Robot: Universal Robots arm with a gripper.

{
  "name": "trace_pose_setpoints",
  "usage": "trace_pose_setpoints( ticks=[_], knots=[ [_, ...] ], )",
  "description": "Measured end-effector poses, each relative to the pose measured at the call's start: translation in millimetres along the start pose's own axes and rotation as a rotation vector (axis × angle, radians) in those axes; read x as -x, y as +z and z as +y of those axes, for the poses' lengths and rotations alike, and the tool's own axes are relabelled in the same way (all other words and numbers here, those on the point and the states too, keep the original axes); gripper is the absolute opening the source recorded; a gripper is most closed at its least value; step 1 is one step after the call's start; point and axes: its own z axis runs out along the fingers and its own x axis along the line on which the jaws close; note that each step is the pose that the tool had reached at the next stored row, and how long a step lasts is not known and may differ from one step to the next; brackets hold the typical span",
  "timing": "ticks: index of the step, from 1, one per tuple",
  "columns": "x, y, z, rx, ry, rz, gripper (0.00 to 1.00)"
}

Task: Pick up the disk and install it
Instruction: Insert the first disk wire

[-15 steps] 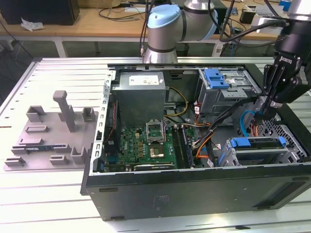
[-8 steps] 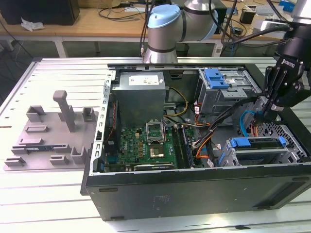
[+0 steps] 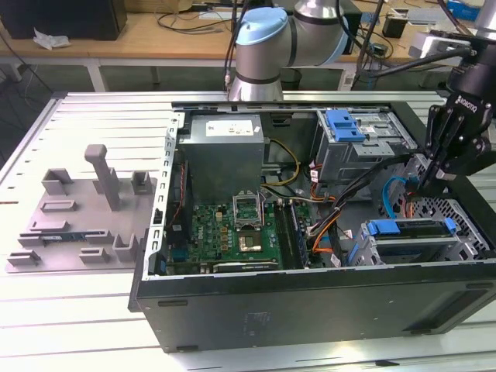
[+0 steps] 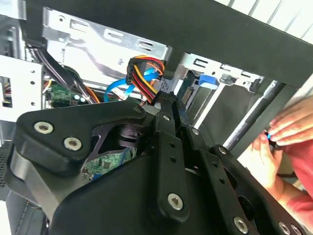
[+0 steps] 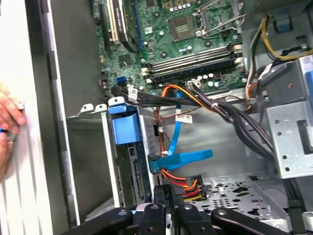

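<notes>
Fingers [image 3: 430, 167] closed, angled down — inside case [image 3: 310, 310].

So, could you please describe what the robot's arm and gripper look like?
The arm is a round silver-grey tube with a light-blue joint cap. The gripper is matt black, with small white print on its body. Its black linkage bars carry silver screw heads, as both wrist views show.

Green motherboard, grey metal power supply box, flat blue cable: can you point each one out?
Green motherboard [image 3: 205, 226]: exterior view, on the green board surface.
Grey metal power supply box [image 3: 225, 167]: exterior view, its bare grey face.
Flat blue cable [image 5: 186, 158]: first wrist view, its wide flat stretch.
</notes>
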Motion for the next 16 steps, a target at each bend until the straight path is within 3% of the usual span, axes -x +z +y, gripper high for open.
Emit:
trace_pose_setpoints(
  ticks=[3,4,5,7,10,14,16],
  knots=[
    [-2.2,-0.1,0.4,-0.0005,-0.002,-0.0279,0.16],
    [-4.6,-0.8,1.1,-0.0007,-0.003,-0.0449,0.16],
    [-6.3,-1.6,1.6,-0.0007,-0.003,-0.0522,0.16],
    [-10.3,-2.7,2.4,-0.0004,-0.004,-0.0604,0.16],
    [-18.1,-2.2,2.7,-0.0006,-0.004,-0.0653,0.16],
    [-38.5,2.1,1.1,0.0009,-0.007,-0.0815,0.16],
    [-42.3,3.0,1.5,0.0006,-0.012,-0.0849,0.16]
  ],
)
